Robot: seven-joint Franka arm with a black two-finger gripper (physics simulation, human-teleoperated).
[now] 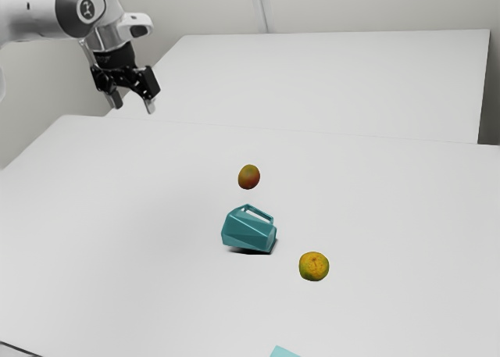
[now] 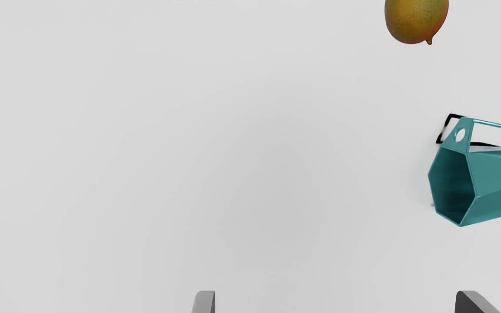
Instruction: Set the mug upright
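Note:
High over the table at the exterior view's upper left, the gripper (image 1: 132,107) hangs well away from the mug, its two fingers spread with nothing between them. The teal faceted mug (image 1: 249,230) lies on its side near the middle of the table, handle uppermost in that view. In the wrist view the gripper (image 2: 335,300) shows two widely parted fingertips. There the mug (image 2: 494,178) turns its dark open mouth toward the hand's side, and its far end is cut off by the picture's edge.
A reddish-orange mango (image 1: 249,176) lies behind the mug, and also appears as a mango (image 2: 415,19) in the wrist view. A yellow-green citrus fruit (image 1: 314,266) rests toward the exterior view's right. At the near edge is a light blue piece (image 1: 283,352). The white table (image 1: 141,216) spreads around them.

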